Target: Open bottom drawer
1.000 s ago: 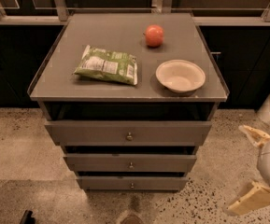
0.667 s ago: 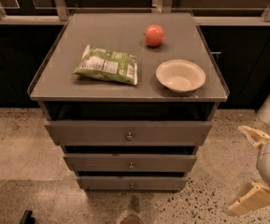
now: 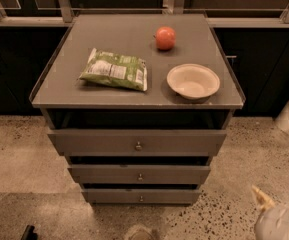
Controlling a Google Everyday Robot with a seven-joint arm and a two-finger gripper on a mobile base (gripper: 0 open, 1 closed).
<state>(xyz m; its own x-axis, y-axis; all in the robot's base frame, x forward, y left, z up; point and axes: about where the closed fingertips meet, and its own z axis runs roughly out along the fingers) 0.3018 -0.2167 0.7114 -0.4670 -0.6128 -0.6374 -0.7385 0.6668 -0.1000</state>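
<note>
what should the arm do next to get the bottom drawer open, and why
Probably move the gripper left toward the knob of the bottom drawer. The gripper sits low at the right edge of the view, apart from the drawer, and nothing touches the knob yet.

My claw [image 3: 271, 213], low in the right corner, is cream-white with a yellowish tip, pale against the beige floor [image 3: 19, 154] with its dark speckles. The bottom drawer [image 3: 114, 196] is the same flat grey as the two fronts above it and the surface [image 3: 124, 39], its little knob [image 3: 141, 199] a dull metal, with black gaps between the fronts. On the grey I see a green packet [image 3: 115, 70] with white print, an orange-red round fruit [image 3: 165, 37] and a plain cream bowl [image 3: 193, 81]
</note>
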